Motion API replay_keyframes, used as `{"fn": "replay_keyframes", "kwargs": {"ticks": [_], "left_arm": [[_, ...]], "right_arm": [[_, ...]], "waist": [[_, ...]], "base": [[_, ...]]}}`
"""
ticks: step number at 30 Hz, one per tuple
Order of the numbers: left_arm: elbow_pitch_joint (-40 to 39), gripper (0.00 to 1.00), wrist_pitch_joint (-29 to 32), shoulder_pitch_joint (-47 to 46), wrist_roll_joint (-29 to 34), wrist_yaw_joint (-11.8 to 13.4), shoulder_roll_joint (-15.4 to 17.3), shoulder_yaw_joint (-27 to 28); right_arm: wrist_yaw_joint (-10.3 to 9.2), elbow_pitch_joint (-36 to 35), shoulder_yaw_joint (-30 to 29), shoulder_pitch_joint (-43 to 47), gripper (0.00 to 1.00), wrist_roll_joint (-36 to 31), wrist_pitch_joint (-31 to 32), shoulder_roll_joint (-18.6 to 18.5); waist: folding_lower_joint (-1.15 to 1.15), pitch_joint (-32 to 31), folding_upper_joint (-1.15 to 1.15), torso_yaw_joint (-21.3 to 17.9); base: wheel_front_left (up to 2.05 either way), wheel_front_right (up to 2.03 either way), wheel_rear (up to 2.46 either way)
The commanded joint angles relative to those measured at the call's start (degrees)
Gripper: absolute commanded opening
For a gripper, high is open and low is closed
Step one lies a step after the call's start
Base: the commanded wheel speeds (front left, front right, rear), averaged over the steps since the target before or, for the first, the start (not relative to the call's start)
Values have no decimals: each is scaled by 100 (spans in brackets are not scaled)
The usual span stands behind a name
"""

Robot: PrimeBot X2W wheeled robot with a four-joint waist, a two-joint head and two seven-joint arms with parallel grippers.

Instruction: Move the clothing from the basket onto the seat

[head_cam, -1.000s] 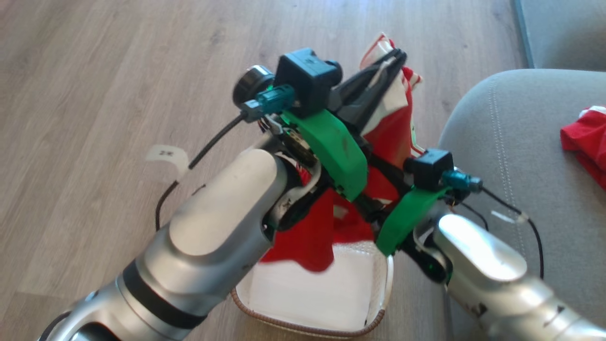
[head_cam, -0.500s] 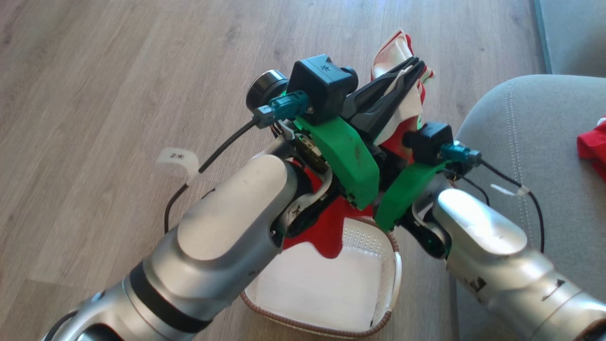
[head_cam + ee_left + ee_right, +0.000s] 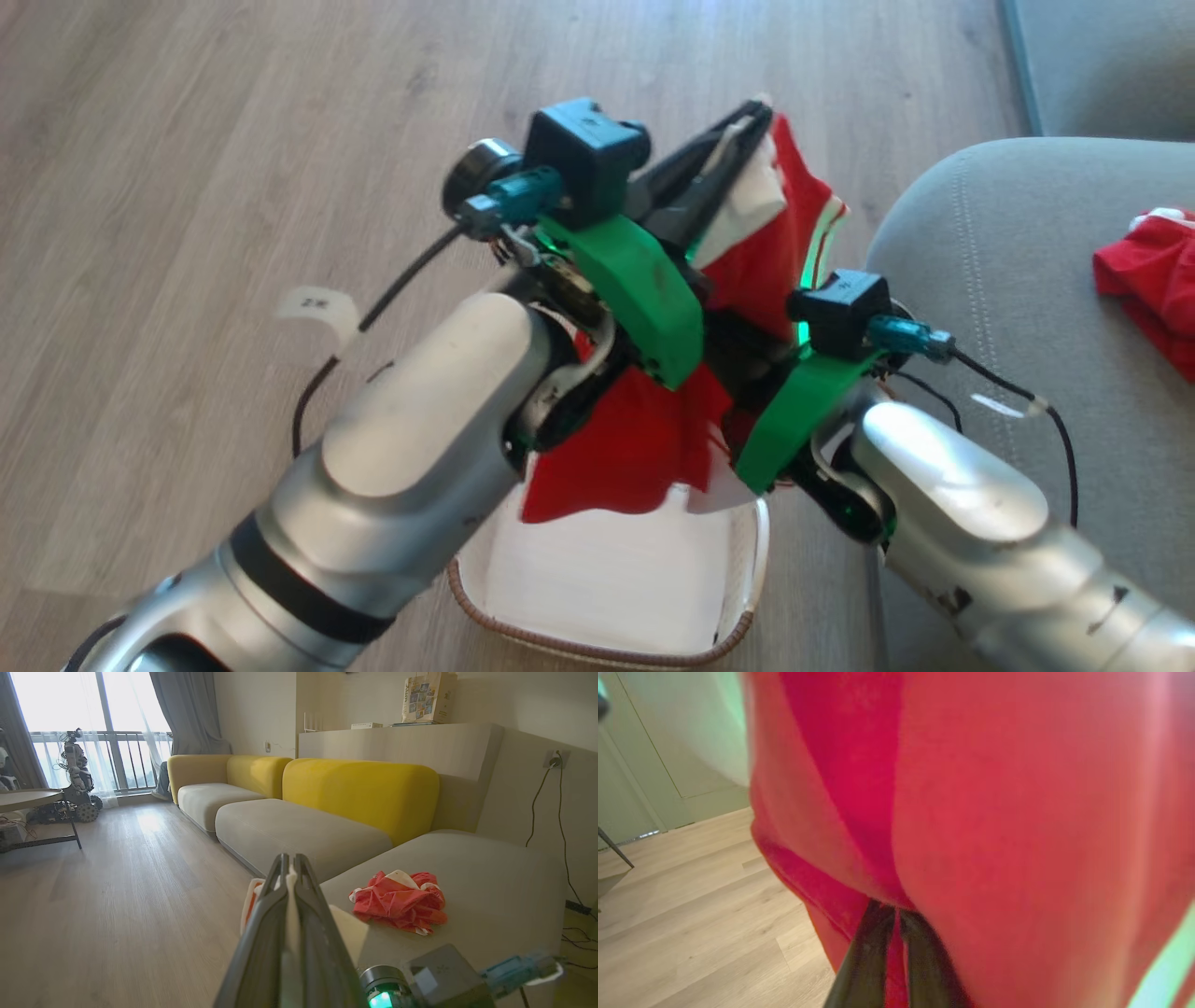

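Note:
A red garment with white trim (image 3: 766, 261) of the clothing hangs above the cream basket (image 3: 607, 583), its lower edge drooping over the basket's mouth. My left gripper (image 3: 752, 117) is shut on the garment's top, and white fabric shows between its closed fingers (image 3: 306, 891). My right gripper (image 3: 896, 911) is shut on the red cloth (image 3: 1017, 812) lower down, tucked under the left wrist in the head view. The grey seat (image 3: 990, 280) lies to the right, and another red garment (image 3: 1148, 289) (image 3: 397, 900) sits crumpled on it.
Wooden floor (image 3: 187, 140) lies all around the basket. In the left wrist view yellow-backed sofa sections (image 3: 359, 788) run along the wall, and a small table (image 3: 28, 798) and another robot (image 3: 74, 779) stand by the window. Cables trail from both wrists.
My right gripper has gone from open to shut on the hanging red cloth. The left gripper keeps its hold. The head view has shifted a little.

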Motion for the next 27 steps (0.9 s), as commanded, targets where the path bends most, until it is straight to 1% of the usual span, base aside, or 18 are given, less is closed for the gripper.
{"fn": "replay_keyframes", "kwargs": {"ticks": [1,10,15,18,19,20,21,22,23,27], "left_arm": [[-123,0,-74,-231,-46,40,143,297],[40,0,-208,46,-78,168,427,420],[-28,0,-226,272,-105,226,568,414],[-175,0,-227,392,-128,137,621,322],[-220,15,-243,439,-136,130,636,309],[-263,35,-259,488,-132,127,655,288],[-306,59,-268,542,-137,119,670,263],[-349,98,-282,600,-148,122,680,248],[-392,100,-298,656,-155,125,693,234],[-579,100,-382,850,-177,88,742,163]], "right_arm": [[-1,-273,-116,36,0,28,-38,-9],[-1,-1247,-902,874,0,-201,-38,-234],[-1,-1740,-1486,1263,0,-392,-38,-325],[-1,-2046,-1884,1493,0,-552,-38,-346],[-1,-2133,-1998,1568,0,-607,-38,-354],[-1,-2215,-2115,1640,0,-652,-38,-357],[-1,-2294,-2233,1708,0,-689,-38,-360],[-1,-2369,-2349,1770,0,-731,-38,-368],[-1,-2439,-2456,1829,0,-773,-38,-379],[-1,-2701,-2853,2015,0,-910,-38,-444]], "waist": [[0,-35,0,-51],[0,-151,0,-249],[0,-132,0,-393],[0,-114,0,-484],[0,-114,0,-520],[0,-117,0,-556],[0,-119,0,-592],[0,-120,0,-629],[0,-120,0,-671],[0,-118,0,-858]], "base": [[0,0,0],[0,0,0],[0,0,0],[0,0,0],[0,0,0],[0,0,0],[0,0,0],[0,0,0],[0,0,0],[0,0,0]]}}
